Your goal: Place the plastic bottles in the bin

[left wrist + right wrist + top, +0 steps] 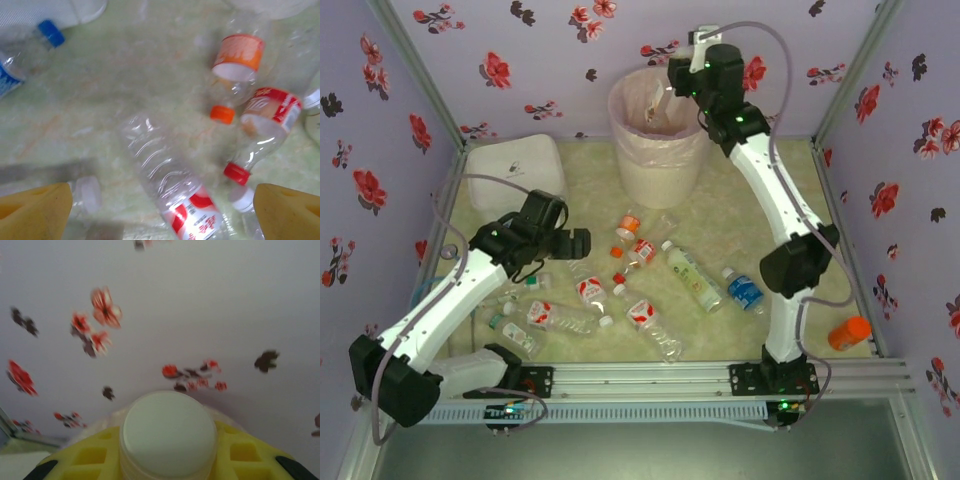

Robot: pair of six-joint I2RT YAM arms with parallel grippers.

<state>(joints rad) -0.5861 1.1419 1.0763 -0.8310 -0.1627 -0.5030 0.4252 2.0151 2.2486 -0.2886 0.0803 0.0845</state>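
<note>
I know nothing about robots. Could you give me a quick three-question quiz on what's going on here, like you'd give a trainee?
1. True or false: the left end effector is shut on a bottle.
2. What does the right end effector hold at the bin? A: a white-capped bottle. B: a cup. C: nothing.
3. Fill in: the lidded box beside the bin is coloured ___.
Key: 1 false; 2 A; 3 white.
</note>
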